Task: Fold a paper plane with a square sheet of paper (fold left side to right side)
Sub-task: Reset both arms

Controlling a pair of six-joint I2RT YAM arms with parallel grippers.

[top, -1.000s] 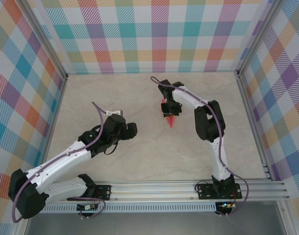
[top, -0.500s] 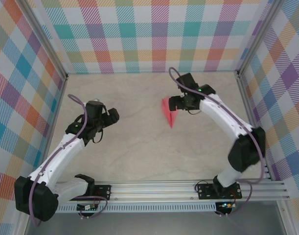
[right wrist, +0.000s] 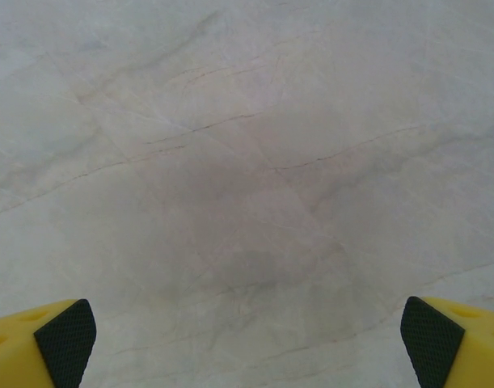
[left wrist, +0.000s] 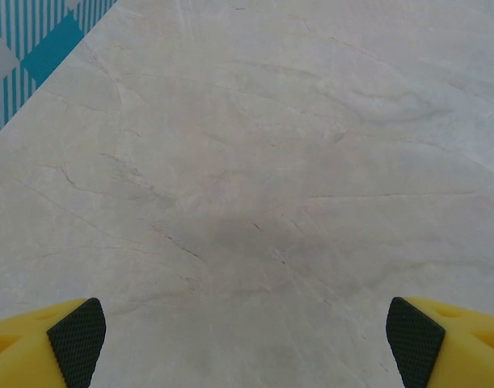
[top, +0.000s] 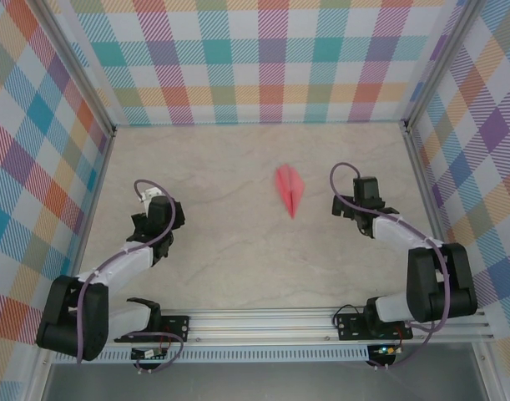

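Note:
The square sheet of paper now lies as a slim salmon-pink paper plane (top: 289, 190) flat on the marble table, its point toward the near edge. Neither gripper touches it. My right gripper (top: 361, 200) is drawn back to the right of the plane. In the right wrist view this gripper (right wrist: 248, 339) is open, and its yellow fingers with black pads (right wrist: 65, 331) have nothing but bare table between them. My left gripper (top: 157, 214) sits far to the plane's left. In its wrist view the left gripper (left wrist: 242, 343) is open and holds nothing.
Plaid walls close in the table (top: 229, 251) at the back and both sides. A metal rail (top: 263, 322) with the arm bases runs along the near edge. A teal patch of wall (left wrist: 36, 48) shows at the upper left of the left wrist view.
The right gripper opened, let go of the paper plane and pulled back to the right and nearer. The left arm folded back to the left. The plane stays lying on the table.

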